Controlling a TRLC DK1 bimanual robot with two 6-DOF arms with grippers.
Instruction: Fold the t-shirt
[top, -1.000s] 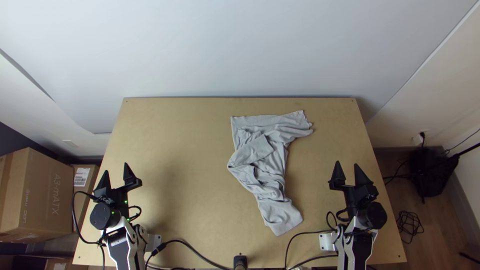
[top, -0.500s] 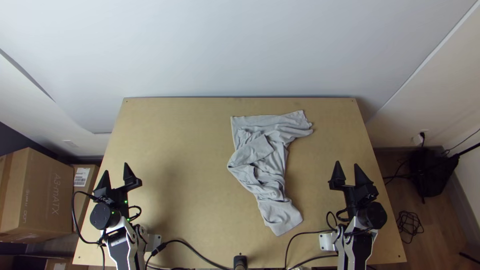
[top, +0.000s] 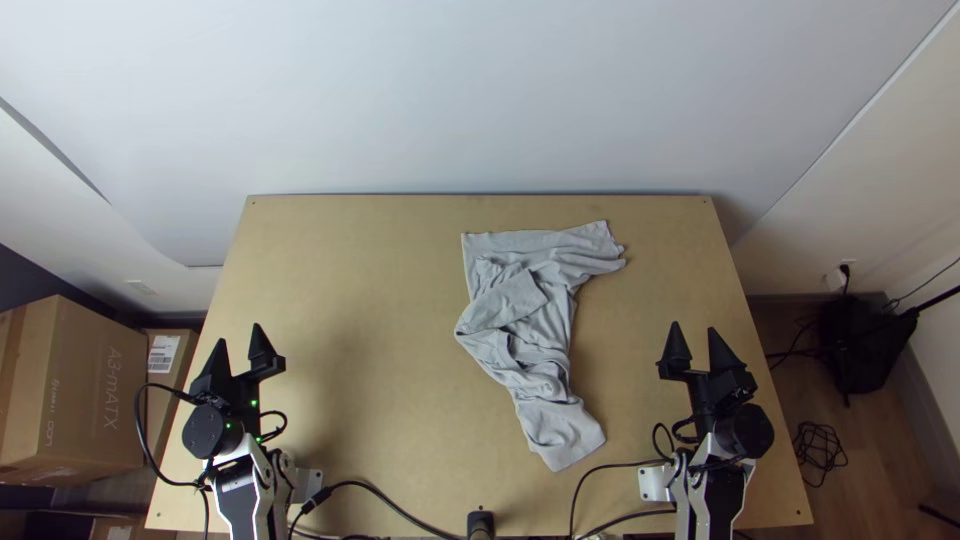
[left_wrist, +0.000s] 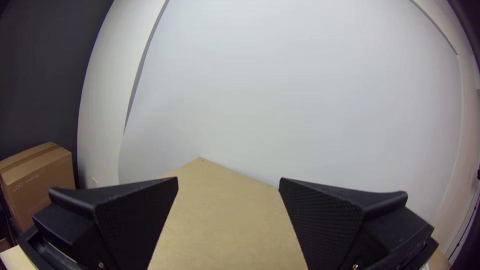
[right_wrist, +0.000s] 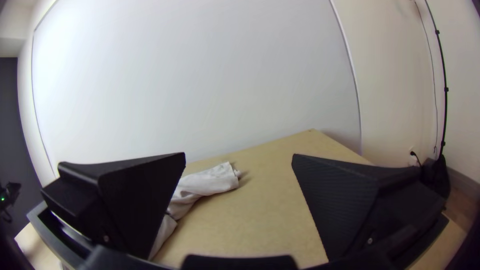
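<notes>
In the top view the grey t-shirt (top: 540, 340) lies bunched and twisted right of the table's middle, its flatter far part near the back edge and a narrow end toward the front. My left gripper (top: 238, 345) stands open over the table's left front, well away from the cloth. Over the right front is my right gripper (top: 694, 345), also open, to the right of the shirt. The left wrist view has the left gripper (left_wrist: 228, 185) with nothing between its fingers. Part of the t-shirt (right_wrist: 205, 182) appears in the right wrist view, partly behind a finger of the right gripper (right_wrist: 238, 157).
Bare wood of the table (top: 350, 290) stretches between the left gripper and the shirt. Black cables (top: 390, 500) run along the front edge beside a dark post (top: 481, 524). Cardboard boxes (top: 80, 390) stand on the floor at left, a black bag (top: 858, 345) at right.
My left gripper has shifted very slightly to the right, and its fingers stand a little closer together. The right gripper and the t-shirt have not moved.
</notes>
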